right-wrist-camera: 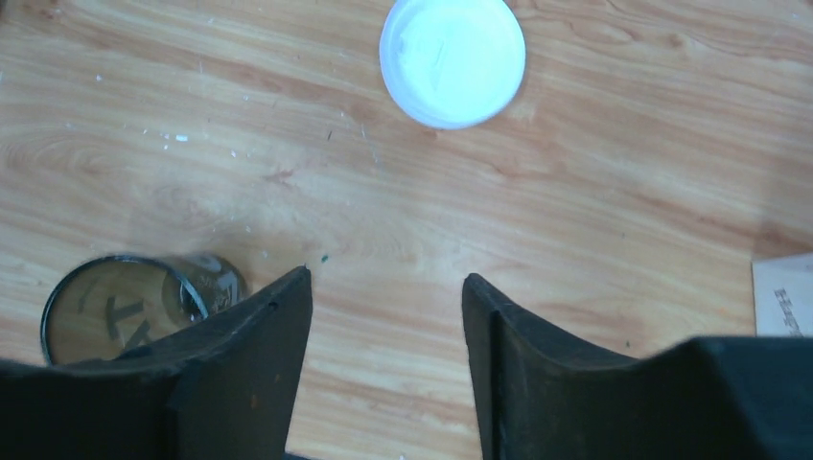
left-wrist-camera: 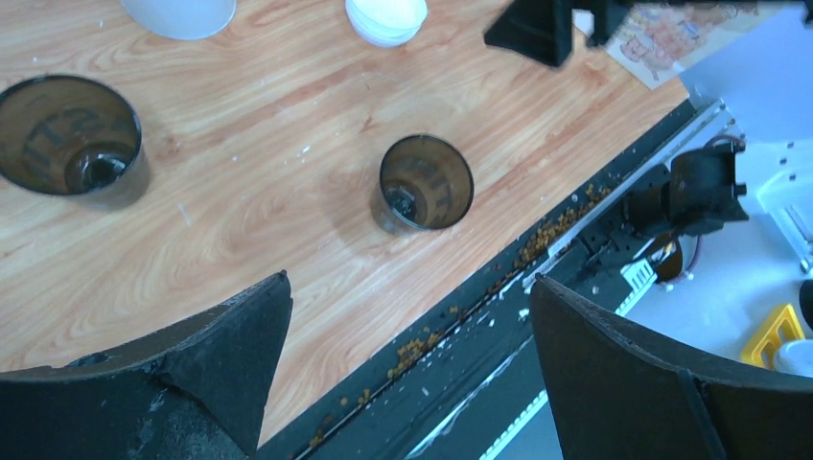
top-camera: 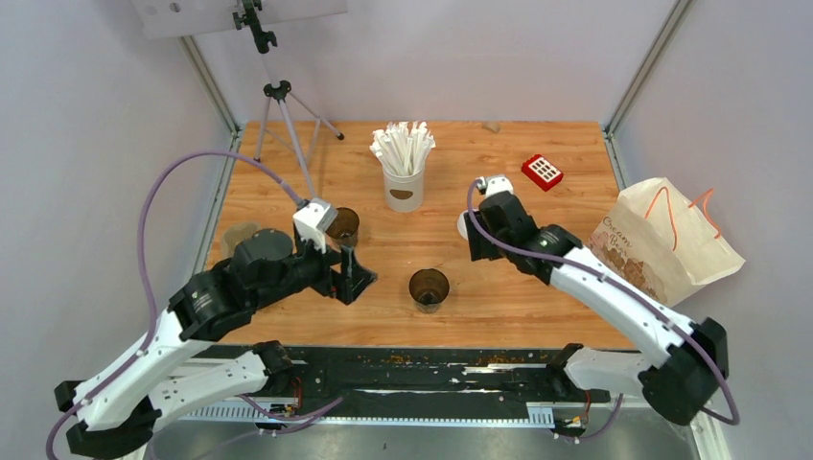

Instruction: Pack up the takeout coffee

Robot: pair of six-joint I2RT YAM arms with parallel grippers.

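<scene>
Two dark brown cups stand open on the wooden table, with no lids on them. One cup [top-camera: 343, 226] is beside my left wrist. The other cup [top-camera: 429, 287] is near the front edge. Both show in the left wrist view, the first [left-wrist-camera: 67, 134] and the second [left-wrist-camera: 425, 182]. White lids [right-wrist-camera: 452, 59] lie on the table ahead of my right gripper [right-wrist-camera: 386, 287], which is open and empty above the bare wood. In the top view the lids [top-camera: 462, 226] peek out beside it. My left gripper [top-camera: 351, 274] is open and empty, left of the front cup.
A white cup of paper-wrapped sticks [top-camera: 404, 182] stands at the back centre. A red block [top-camera: 542, 172] lies at the back right. A paper bag [top-camera: 662, 240] lies at the right edge. A beige carrier [top-camera: 238, 236] is partly under my left arm. A tripod [top-camera: 278, 105] stands at the back left.
</scene>
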